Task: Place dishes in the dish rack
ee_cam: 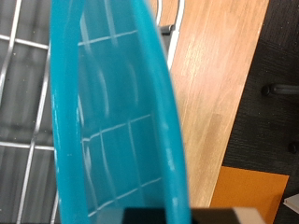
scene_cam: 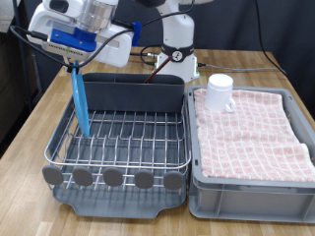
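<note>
My gripper [scene_cam: 75, 65] is at the exterior view's upper left, shut on the top rim of the round light-blue plate [scene_cam: 80, 103]. The plate hangs on edge, upright, with its lower rim down at the wires on the left side of the silver wire dish rack [scene_cam: 128, 143]. In the wrist view the plate [ee_cam: 112, 121] fills the middle of the picture, with rack wires [ee_cam: 23, 93] behind it. The white mug [scene_cam: 220, 91] stands upside down on the pink checked cloth [scene_cam: 251, 133] at the right. The wooden spoon's handle sticks up from the rack's back compartment.
The rack sits on a dark grey tray [scene_cam: 118, 192] with a tall grey compartment [scene_cam: 133, 93] at its back. The cloth lies in a grey plastic bin [scene_cam: 246, 192] to the rack's right. All stand on a wooden table [scene_cam: 246, 67]; the robot base [scene_cam: 179, 44] is behind.
</note>
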`<state>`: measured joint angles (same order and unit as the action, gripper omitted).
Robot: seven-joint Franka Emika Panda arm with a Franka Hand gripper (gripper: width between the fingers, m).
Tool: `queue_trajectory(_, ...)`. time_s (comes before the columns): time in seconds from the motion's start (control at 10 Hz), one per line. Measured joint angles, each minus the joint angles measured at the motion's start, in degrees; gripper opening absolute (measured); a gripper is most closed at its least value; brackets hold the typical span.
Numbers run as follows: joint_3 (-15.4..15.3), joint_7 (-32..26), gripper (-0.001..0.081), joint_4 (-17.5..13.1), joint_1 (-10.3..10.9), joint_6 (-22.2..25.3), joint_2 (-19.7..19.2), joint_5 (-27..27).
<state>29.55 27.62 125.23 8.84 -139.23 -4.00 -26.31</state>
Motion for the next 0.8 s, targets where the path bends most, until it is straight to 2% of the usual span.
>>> queue_trajectory(0.8,1.2,0.1,0.0035,1.7,0.0,-5.1,-3.0,-0.5)
